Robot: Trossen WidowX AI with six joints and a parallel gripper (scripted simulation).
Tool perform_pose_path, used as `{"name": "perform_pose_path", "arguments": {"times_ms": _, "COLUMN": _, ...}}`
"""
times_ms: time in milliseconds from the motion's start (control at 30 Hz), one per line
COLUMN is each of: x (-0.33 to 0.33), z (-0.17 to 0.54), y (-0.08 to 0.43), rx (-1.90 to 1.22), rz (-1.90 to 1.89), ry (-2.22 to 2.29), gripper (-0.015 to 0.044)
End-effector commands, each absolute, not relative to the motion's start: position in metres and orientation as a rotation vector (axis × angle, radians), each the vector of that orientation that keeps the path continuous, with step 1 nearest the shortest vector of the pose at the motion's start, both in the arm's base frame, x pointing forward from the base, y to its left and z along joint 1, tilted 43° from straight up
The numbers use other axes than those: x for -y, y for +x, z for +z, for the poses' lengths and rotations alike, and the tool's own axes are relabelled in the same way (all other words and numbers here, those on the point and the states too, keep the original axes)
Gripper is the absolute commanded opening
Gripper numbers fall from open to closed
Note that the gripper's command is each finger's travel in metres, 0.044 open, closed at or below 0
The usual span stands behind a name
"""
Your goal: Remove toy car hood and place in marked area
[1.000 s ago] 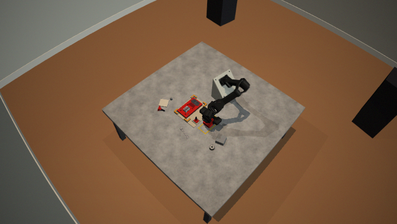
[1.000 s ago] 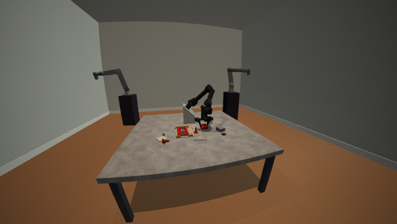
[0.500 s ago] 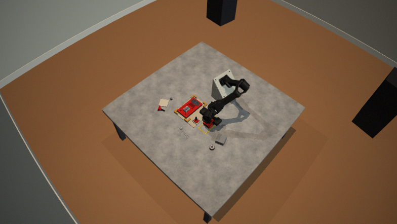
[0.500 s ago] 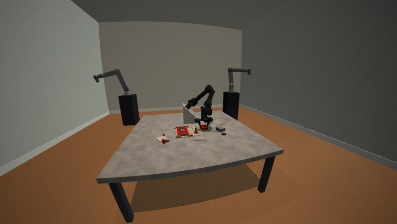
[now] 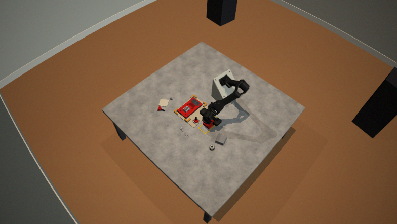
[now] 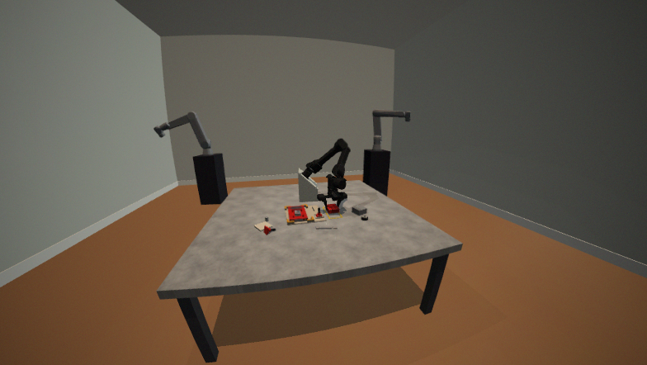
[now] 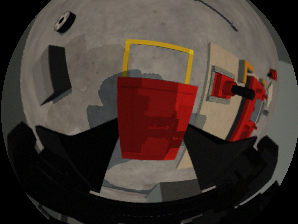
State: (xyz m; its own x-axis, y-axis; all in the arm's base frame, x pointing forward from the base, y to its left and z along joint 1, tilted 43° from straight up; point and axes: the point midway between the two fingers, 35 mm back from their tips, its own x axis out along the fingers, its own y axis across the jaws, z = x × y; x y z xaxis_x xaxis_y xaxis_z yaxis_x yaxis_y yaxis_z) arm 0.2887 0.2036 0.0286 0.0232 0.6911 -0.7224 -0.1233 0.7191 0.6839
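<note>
The red hood [image 5: 208,124] [image 6: 332,209] [image 7: 156,117] is off the toy car and between the fingers of my gripper [image 5: 209,121] [image 6: 333,206] [image 7: 152,123], which is shut on it. The hood hangs low over the table and hides the near part of the yellow marked outline [image 5: 205,133] [image 6: 335,218] [image 7: 159,45] in the wrist view. The outline's far part shows beyond the hood. Whether the hood touches the table I cannot tell. The red toy car [image 5: 182,112] [image 6: 290,213] [image 7: 238,129] lies between orange corner brackets, with its engine bay open.
A red part with a black stem [image 5: 196,120] [image 6: 318,213] [image 7: 243,91] stands between car and outline. A grey block [image 5: 221,139] [image 6: 359,210] [image 7: 59,75] and a small wheel [image 6: 364,218] lie on the other side. A thin tool [image 5: 184,133] [image 6: 318,227] lies in front.
</note>
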Motion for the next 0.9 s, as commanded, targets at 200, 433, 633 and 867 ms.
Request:
{"name": "perform_pose_path", "arguments": {"times_ms": 200, "x": -0.2062, "z": 0.0246, "y": 0.2891, "rx": -1.418, "rz": 0.667, "ry": 0.506, "gripper": 0.0000}}
{"name": "perform_pose_path", "arguments": {"times_ms": 433, "x": -0.2086, "z": 0.0221, "y": 0.2891, "rx": -1.418, "rz": 0.667, "ry": 0.506, "gripper": 0.0000}}
{"name": "perform_pose_path", "arguments": {"times_ms": 633, "x": -0.2107, "z": 0.0200, "y": 0.2891, "rx": -1.418, "rz": 0.667, "ry": 0.506, "gripper": 0.0000}}
{"name": "perform_pose_path", "arguments": {"times_ms": 867, "x": -0.2109, "z": 0.0211, "y": 0.2888, "rx": -1.418, "rz": 0.674, "ry": 0.505, "gripper": 0.0157}}
